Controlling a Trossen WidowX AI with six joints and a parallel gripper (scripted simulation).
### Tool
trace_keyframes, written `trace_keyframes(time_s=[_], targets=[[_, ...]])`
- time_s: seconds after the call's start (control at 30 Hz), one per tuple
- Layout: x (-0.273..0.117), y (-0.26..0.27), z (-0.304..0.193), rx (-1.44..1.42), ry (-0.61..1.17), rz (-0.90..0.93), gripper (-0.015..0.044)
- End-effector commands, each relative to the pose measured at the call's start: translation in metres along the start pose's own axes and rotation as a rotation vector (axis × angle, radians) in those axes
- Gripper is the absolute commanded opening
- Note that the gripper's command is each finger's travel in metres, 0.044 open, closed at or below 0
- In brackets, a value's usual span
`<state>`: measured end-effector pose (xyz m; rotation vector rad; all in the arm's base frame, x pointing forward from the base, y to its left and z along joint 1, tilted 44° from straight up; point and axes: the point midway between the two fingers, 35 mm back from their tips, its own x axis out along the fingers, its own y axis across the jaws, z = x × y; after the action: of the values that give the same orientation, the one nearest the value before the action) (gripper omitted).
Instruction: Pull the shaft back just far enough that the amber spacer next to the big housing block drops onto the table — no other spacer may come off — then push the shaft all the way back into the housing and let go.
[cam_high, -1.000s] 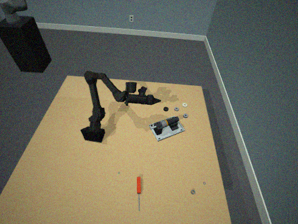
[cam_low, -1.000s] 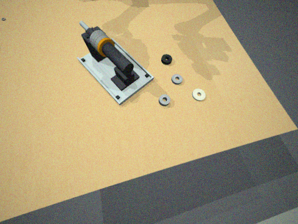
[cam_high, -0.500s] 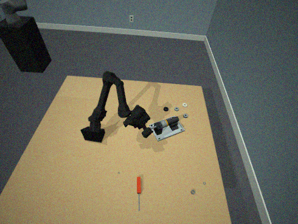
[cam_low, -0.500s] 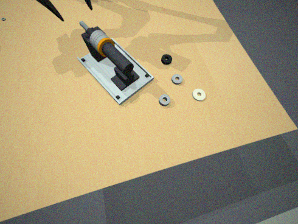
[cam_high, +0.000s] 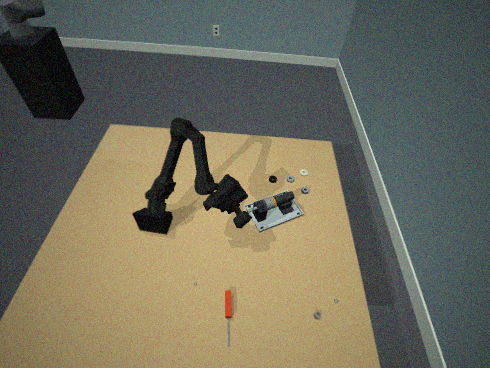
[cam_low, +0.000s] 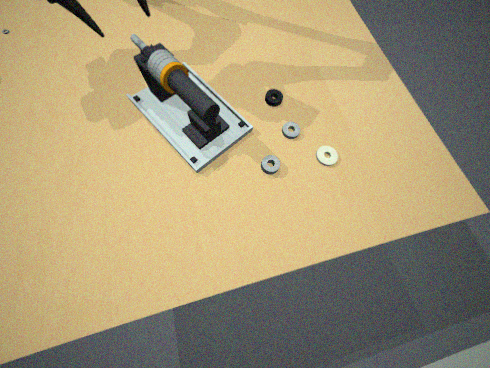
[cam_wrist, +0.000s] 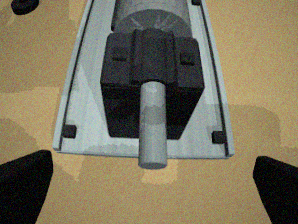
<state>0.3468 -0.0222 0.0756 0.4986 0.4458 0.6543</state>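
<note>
The amber spacer (cam_high: 274, 201) (cam_low: 165, 76) sits in line between the dark cylindrical housing (cam_high: 285, 197) (cam_low: 194, 94) and a stack of grey spacers (cam_low: 158, 61) (cam_wrist: 152, 11). The stack reaches to the dark support block (cam_low: 151, 82) (cam_wrist: 117, 65). The pale shaft (cam_low: 137, 41) (cam_wrist: 152, 132) sticks out of that block's free side. My gripper (cam_low: 125, 26) (cam_wrist: 157, 167) is open and empty. Its fingertips stand on either side of the shaft's free end in the wrist view, without touching it. In the exterior view they show beyond that end. The amber spacer is not visible in the wrist view.
The fixture stands on a pale baseplate (cam_high: 275, 221) (cam_low: 167, 125) (cam_wrist: 85, 125). A black ring (cam_low: 274, 97), two grey rings (cam_low: 291, 130) (cam_low: 270, 164) and a white washer (cam_low: 329, 153) lie beyond its housing end. A red-handled screwdriver (cam_high: 228, 304) lies farther off.
</note>
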Motion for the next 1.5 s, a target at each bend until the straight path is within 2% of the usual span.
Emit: trace_keyframes(time_s=[0.0,0.9,1.47], targets=[[0.0,0.0,0.0,0.004,0.0,0.004,0.044],[0.001,0.0,0.0,0.004,0.001,0.004,0.044],[0.026,0.0,0.0,0.003,0.003,0.003,0.044]])
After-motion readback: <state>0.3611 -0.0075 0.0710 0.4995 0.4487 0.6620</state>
